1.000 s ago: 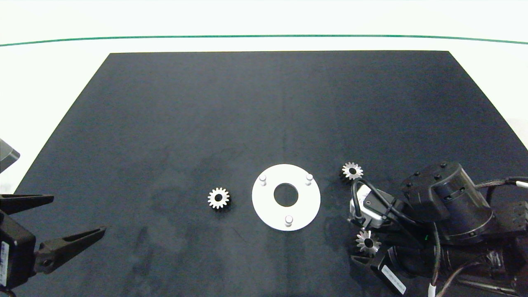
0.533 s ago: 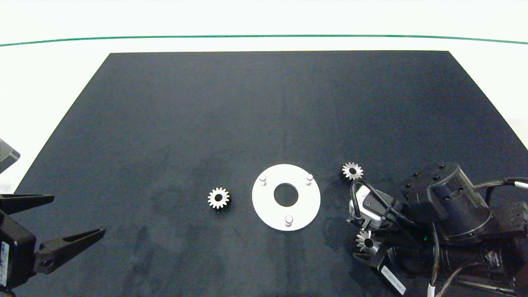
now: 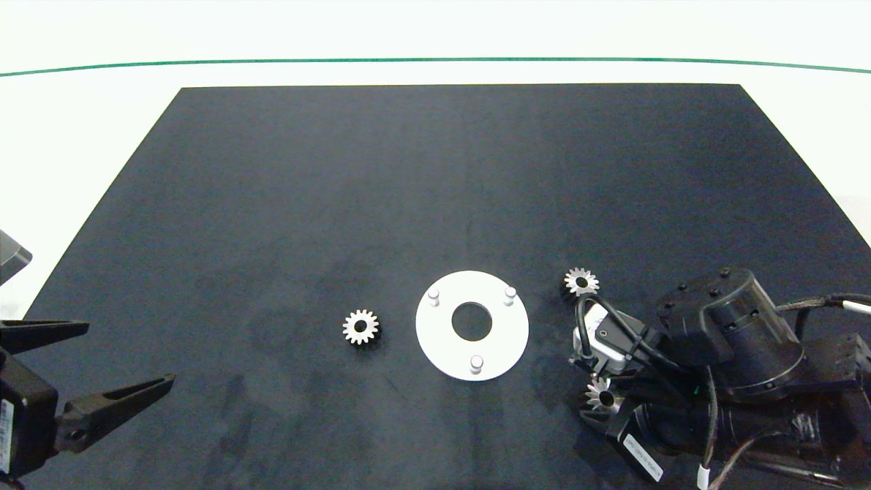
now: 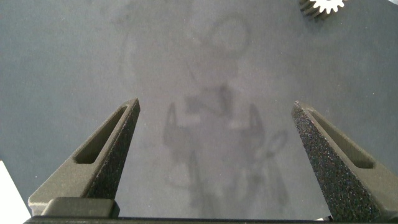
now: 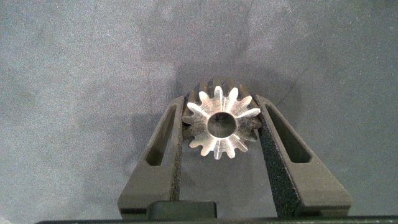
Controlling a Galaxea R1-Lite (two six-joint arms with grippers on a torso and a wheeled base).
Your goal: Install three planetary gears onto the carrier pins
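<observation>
At the desk's 8 o'clock corner the left gripper (image 3: pixel 119 361) hovers with its fingers (image 4: pixel 102 155) spread wide, holding nothing. One of the planetary gears (image 3: pixel 360 327) lies flat at 9 o'clock of the white disc (image 3: pixel 442 347), whose three carrier pins (image 3: pixel 476 362) stand bare. A second gear (image 3: pixel 581 281) lies at the disc's 2 o'clock. At its 4 o'clock the right gripper (image 5: pixel 221 134) has its fingers (image 5: pixel 168 146) pressed against both sides of the third gear (image 5: pixel 220 124).
</observation>
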